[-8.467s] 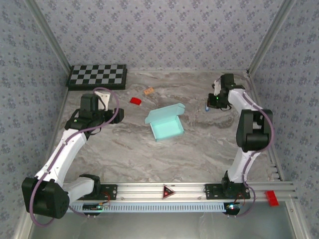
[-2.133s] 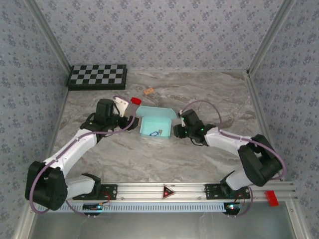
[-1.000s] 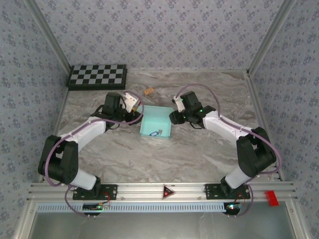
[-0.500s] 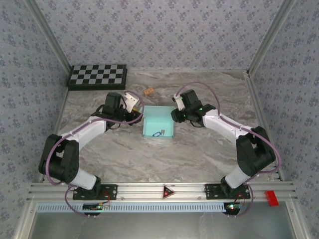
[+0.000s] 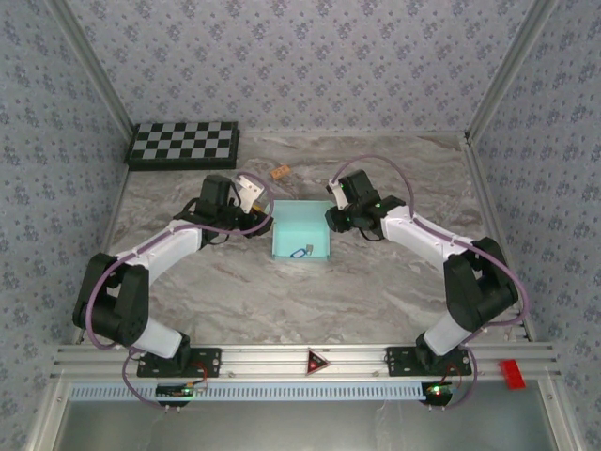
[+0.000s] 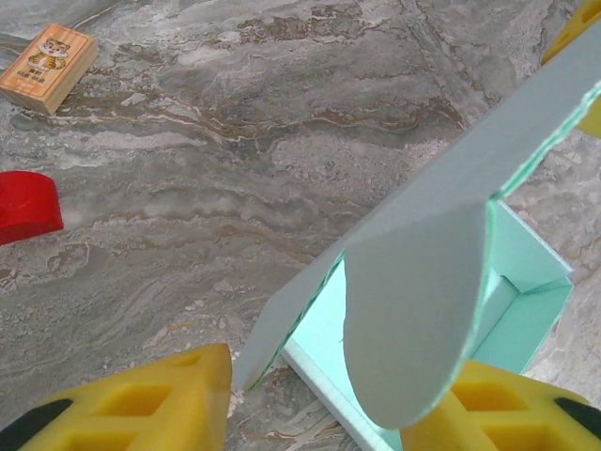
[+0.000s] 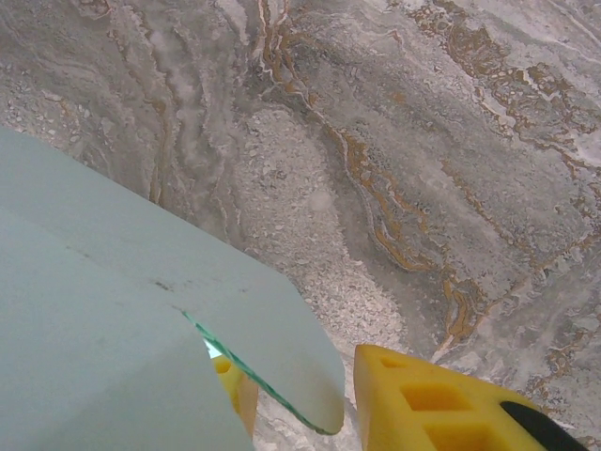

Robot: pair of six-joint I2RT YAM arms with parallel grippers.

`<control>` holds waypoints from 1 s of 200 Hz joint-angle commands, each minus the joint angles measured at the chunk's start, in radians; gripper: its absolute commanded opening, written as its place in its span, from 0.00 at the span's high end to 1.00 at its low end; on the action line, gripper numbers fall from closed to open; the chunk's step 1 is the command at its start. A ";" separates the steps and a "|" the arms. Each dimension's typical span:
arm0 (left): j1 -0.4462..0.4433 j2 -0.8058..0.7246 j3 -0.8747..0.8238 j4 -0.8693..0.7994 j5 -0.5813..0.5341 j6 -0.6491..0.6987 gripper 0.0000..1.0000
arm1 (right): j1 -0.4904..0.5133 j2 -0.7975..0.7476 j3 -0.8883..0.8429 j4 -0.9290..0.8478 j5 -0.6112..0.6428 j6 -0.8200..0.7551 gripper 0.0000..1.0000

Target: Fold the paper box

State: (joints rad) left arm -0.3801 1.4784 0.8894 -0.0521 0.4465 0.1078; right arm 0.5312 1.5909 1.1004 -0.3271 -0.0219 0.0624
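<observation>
So the paper box point(image 5: 300, 230) is sitting around the middle of the bench point(image 5: 376, 291), open side up, with both arms reaching in at it from either side. The left tool point(image 5: 263, 218) is hanging at the box's left edge and the right tool point(image 5: 331, 218) at its right edge, so the box is sandwiched between them. In the left wrist view the left tool point(image 6: 338, 381) is standing open, its yellow fingers point(image 6: 178, 399) spread wide, and a rounded flap point(image 6: 413, 301) of the box is hanging down between them, close to one finger but not getting pinched. The aqua inside of the box is showing just behind that flap. The right tool point(image 7: 305, 376) is looking much the same: jaws apart, with a curved bit of the cardboard point(image 7: 141, 310) poking in between the fingers point(image 7: 441, 404), and one of the fingers half hidden behind it. There is a blue key tag with a small key lying inside the box near its front wall. A red block point(image 6: 23, 207) and a little wooden block point(image 6: 47, 68) are lying on the bench beyond the left tool, apart from the box, and a checkerboard point(image 5: 183, 143) is sitting in the far left corner.
</observation>
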 commanded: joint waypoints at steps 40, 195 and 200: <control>-0.003 0.017 0.030 0.005 0.062 0.085 0.49 | -0.013 0.033 0.060 -0.064 -0.048 -0.038 0.66; -0.014 0.040 0.042 -0.003 0.004 -0.018 0.69 | 0.017 0.031 0.061 -0.059 0.069 0.017 0.80; -0.016 0.039 0.043 -0.003 -0.002 -0.021 0.70 | 0.019 0.031 0.060 -0.058 0.072 0.021 0.81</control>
State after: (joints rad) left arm -0.3851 1.5284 0.9142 -0.0513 0.4583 0.1066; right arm 0.5396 1.6142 1.1381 -0.3786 0.0181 0.0551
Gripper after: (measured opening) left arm 0.315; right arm 0.206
